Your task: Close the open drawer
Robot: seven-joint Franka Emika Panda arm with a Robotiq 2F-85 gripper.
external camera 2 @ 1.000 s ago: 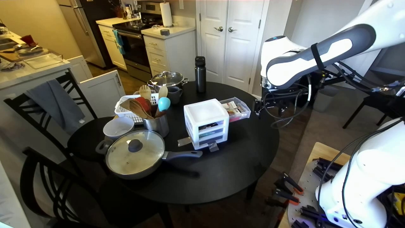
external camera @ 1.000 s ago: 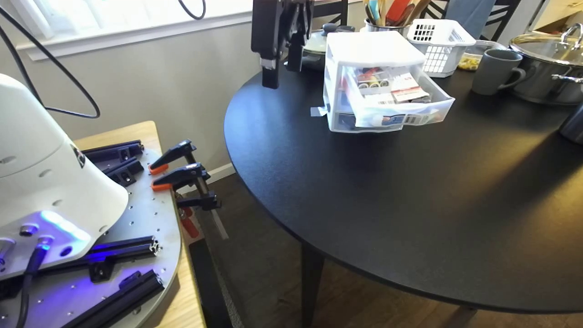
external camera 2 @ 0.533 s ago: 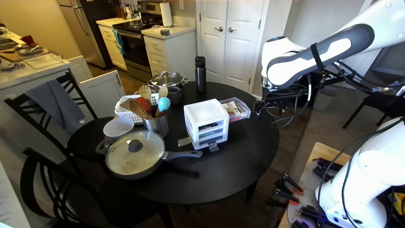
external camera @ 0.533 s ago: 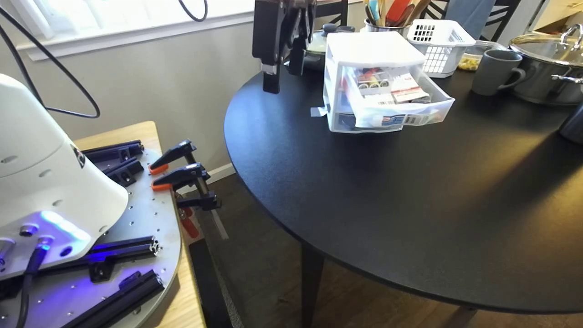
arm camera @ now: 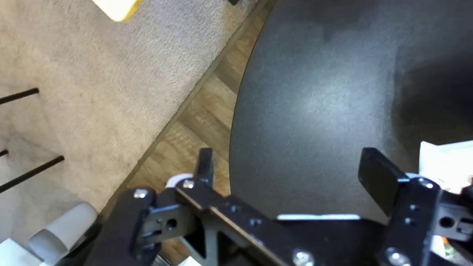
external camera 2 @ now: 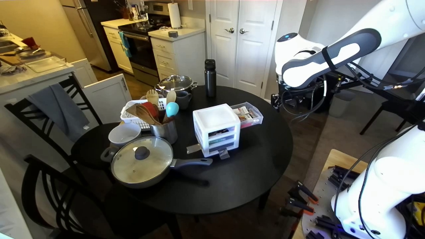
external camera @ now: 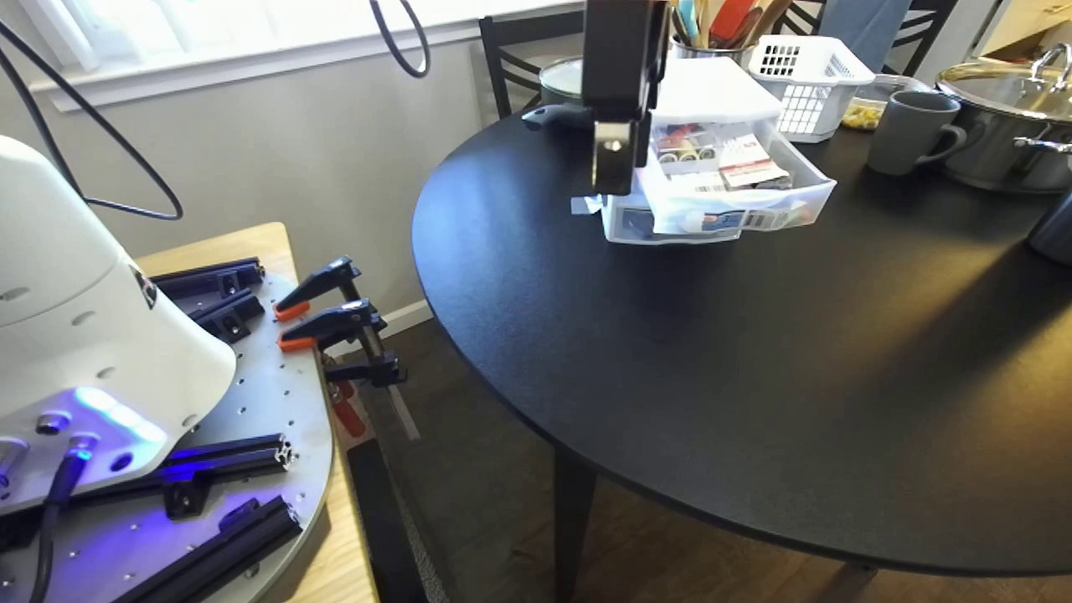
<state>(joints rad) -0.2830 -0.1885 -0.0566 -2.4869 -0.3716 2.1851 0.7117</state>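
Observation:
The clear drawer point(external camera: 754, 209) is pulled out of the white-framed unit point(external camera 2: 215, 116), with red-and-white items inside. In an exterior view the drawer point(external camera 2: 254, 121) sticks out from the unit's far right side. My gripper point(external camera: 618, 176) hangs in front of the unit in that camera's line of sight and hides part of its side. In an exterior view the gripper point(external camera 2: 276, 102) is apart from the drawer, past its outer end. In the wrist view the gripper point(arm camera: 288, 153) is open with nothing between the fingers. A bright white corner at that view's right edge may be the drawer.
The black round table point(external camera: 754, 377) bears a white lattice basket point(external camera: 808, 84), a grey mug point(external camera: 911, 130) and a steel pot point(external camera: 1005, 142). A lidded pan point(external camera 2: 142, 162), a utensil holder point(external camera 2: 166, 132) and a dark bottle point(external camera 2: 210, 79) stand there too. Tape strips lie by the unit.
My gripper has moved right and slightly down in an exterior view, now overlapping the unit, and has turned. In an exterior view it rose slightly rightward. The drawer has not moved.

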